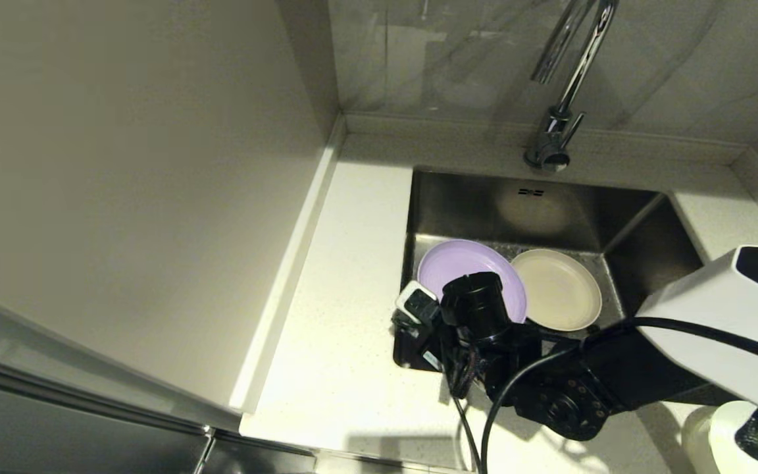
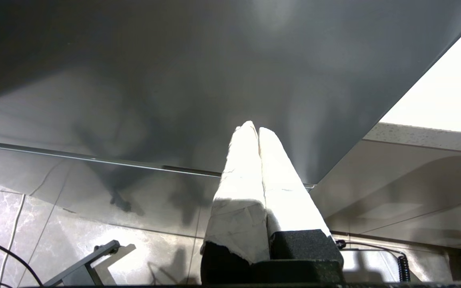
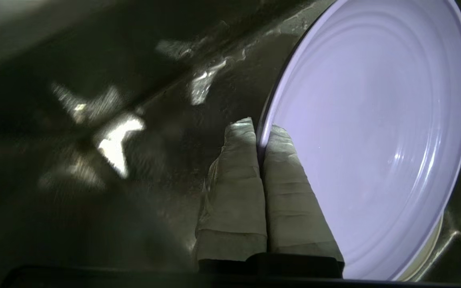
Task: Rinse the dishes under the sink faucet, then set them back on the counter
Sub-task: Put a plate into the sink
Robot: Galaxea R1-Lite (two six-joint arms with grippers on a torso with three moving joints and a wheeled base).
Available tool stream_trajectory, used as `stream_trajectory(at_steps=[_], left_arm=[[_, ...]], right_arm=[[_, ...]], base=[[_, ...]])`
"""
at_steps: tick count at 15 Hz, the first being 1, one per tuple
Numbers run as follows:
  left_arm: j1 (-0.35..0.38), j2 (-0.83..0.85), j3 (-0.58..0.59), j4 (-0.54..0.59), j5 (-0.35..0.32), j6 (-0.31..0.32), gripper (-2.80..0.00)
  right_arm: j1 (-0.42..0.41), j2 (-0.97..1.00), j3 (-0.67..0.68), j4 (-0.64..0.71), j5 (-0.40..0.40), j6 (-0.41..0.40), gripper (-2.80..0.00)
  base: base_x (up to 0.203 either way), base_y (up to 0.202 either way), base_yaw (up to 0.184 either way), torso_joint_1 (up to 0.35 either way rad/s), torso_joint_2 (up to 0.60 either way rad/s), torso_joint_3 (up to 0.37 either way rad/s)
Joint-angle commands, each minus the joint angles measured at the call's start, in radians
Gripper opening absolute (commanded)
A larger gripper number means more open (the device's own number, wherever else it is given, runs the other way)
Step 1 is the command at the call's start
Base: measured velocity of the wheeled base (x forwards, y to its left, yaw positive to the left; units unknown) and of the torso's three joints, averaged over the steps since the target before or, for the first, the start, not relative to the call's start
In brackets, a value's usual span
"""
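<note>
The lilac-purple plate [image 1: 464, 263] lies in the sink [image 1: 484, 204] at its left, overlapping the cream-beige plate [image 1: 560, 289] to its right. My right arm's wrist [image 1: 478, 306] reaches down over the purple plate's near edge and hides the fingers from the head view. In the right wrist view my right gripper [image 3: 260, 130] is shut on the rim of the purple plate [image 3: 374, 140], one finger on each side. A sliver of the cream plate [image 3: 434, 232] shows beneath it. The chrome faucet [image 1: 570, 79] stands behind the basin. My left gripper [image 2: 253, 128] is shut and empty, parked below the counter.
Speckled counter [image 1: 346, 296] runs along the sink's left, with a wall panel [image 1: 122, 164] beside it. A white rounded object [image 1: 724, 431] sits at the near right, partly behind my arm; I cannot tell whether it is the bowl.
</note>
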Motion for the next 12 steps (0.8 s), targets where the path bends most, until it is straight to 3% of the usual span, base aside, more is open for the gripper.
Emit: stream_trajectory(at_steps=[1, 5, 12], left_arm=[[0.000, -0.003, 0.000, -0.001, 0.000, 0.000, -2.80], [0.000, -0.003, 0.000, -0.001, 0.000, 0.000, -2.80], [0.000, -0.003, 0.000, -0.001, 0.000, 0.000, -2.80]], right_arm=[[-0.001, 0.065, -0.070, 0.006, -0.023, 0.004, -2.80], [-0.018, 0.021, -0.243, 0.245, -0.043, 0.008, -2.80], [-0.072, 0.116, -0.411, 0.288, -0.065, 0.002, -2.80]], base=[[0.000, 0.000, 0.000, 0.000, 0.00, 0.000], [0.000, 0.000, 0.000, 0.000, 0.00, 0.000], [0.000, 0.000, 0.000, 0.000, 0.00, 0.000]])
